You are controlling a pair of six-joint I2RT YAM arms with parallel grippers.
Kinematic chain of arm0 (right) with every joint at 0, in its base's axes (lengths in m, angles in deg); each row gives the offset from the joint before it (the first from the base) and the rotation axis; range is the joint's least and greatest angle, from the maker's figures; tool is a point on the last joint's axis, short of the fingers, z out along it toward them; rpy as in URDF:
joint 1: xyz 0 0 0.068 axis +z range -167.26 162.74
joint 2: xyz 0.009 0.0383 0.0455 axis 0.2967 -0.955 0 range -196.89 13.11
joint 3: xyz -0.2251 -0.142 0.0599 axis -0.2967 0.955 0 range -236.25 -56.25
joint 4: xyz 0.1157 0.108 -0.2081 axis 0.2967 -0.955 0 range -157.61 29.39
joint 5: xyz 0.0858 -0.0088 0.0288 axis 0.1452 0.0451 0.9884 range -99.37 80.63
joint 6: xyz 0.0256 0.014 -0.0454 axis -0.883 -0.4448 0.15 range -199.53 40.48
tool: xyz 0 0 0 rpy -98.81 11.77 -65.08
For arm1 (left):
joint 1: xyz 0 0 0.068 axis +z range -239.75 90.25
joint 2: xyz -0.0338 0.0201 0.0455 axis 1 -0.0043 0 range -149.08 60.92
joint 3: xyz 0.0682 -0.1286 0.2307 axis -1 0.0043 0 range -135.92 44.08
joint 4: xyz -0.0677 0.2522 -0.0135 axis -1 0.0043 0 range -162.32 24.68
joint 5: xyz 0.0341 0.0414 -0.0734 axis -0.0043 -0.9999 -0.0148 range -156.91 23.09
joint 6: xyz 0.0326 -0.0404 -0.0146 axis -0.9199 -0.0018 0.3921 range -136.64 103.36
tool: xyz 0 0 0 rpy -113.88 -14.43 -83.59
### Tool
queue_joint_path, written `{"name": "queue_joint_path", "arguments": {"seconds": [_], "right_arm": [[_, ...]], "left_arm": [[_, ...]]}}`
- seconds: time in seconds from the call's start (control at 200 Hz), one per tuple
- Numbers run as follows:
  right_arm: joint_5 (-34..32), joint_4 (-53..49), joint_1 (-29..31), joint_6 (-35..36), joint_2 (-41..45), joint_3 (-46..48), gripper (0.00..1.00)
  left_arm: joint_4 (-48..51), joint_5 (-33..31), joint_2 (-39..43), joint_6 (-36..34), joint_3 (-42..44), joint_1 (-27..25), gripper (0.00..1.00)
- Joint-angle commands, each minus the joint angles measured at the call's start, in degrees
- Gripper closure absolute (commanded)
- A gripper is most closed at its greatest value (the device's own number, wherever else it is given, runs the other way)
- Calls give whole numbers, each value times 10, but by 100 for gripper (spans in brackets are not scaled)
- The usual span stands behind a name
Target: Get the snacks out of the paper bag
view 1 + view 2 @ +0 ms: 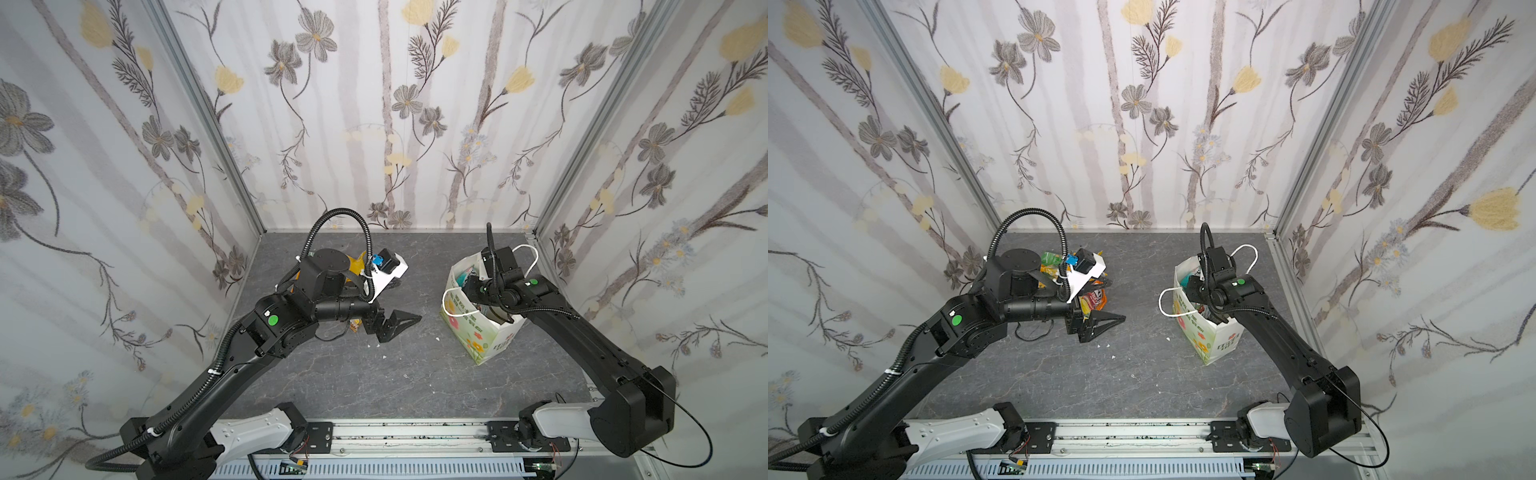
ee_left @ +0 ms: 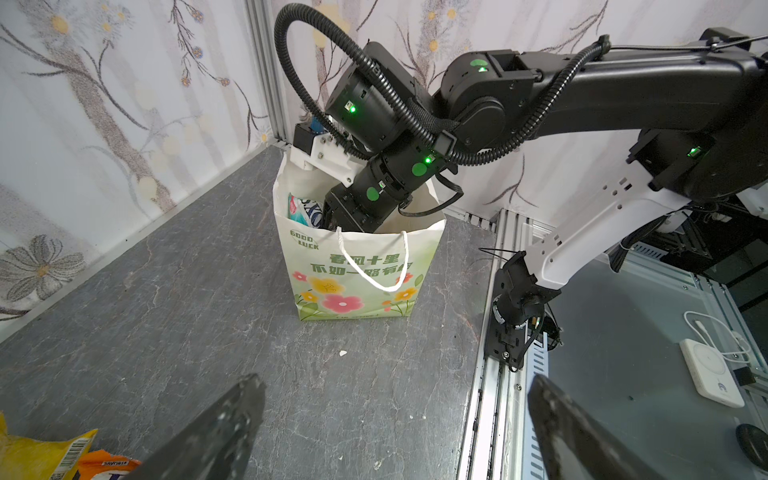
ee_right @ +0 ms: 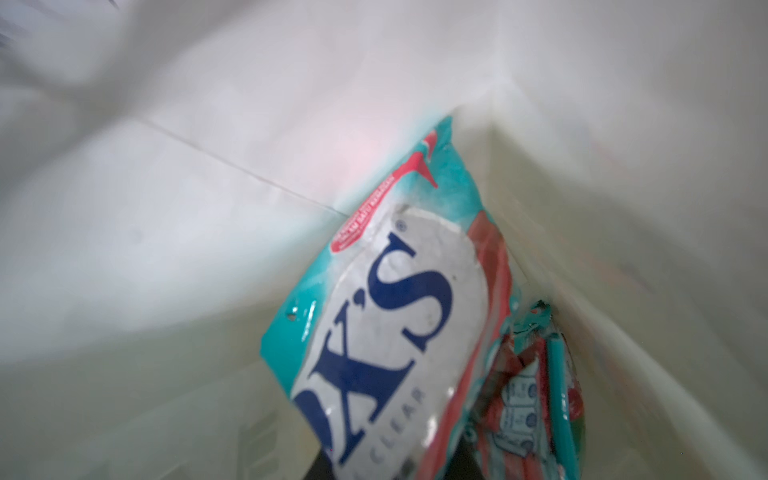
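Observation:
The white paper bag (image 1: 484,336) (image 1: 1210,338) (image 2: 357,270) stands upright at the right, with flower prints and cord handles. My right gripper (image 3: 392,469) reaches down into it and is shut on a teal-white snack packet (image 3: 395,311) (image 2: 303,210); its fingers are mostly hidden behind the packet. A second teal-and-red packet (image 3: 536,395) lies deeper in the bag. Green, yellow and orange snacks (image 1: 1090,301) (image 1: 354,264) lie piled at the back left, partly hidden by the left arm. My left gripper (image 1: 395,326) (image 1: 1100,324) (image 2: 395,415) hovers open and holds nothing, beside a yellow packet (image 2: 37,453).
Small white crumbs (image 1: 384,357) dot the dark stone tabletop (image 1: 415,386). Flowered walls close in the left, back and right sides. A metal rail (image 1: 415,436) runs along the front edge. A thin black cable (image 1: 1034,332) loops under the left wrist.

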Motion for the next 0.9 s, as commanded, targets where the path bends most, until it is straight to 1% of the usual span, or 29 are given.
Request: {"name": "queue_joint_path", "arguments": {"seconds": [0.0,0.614,0.894], "right_arm": [[-14,3,0,5,8,-13,100],[-43,-30,-1,3,47,-56,100],[-52,-47,0,-3,80,-97,100]], "left_arm": [[-12,4,2,-1,0,-1,0],[-17,10,0,4,-3,-1,0],[-25,10,1,12,-4,-1,0]]}}
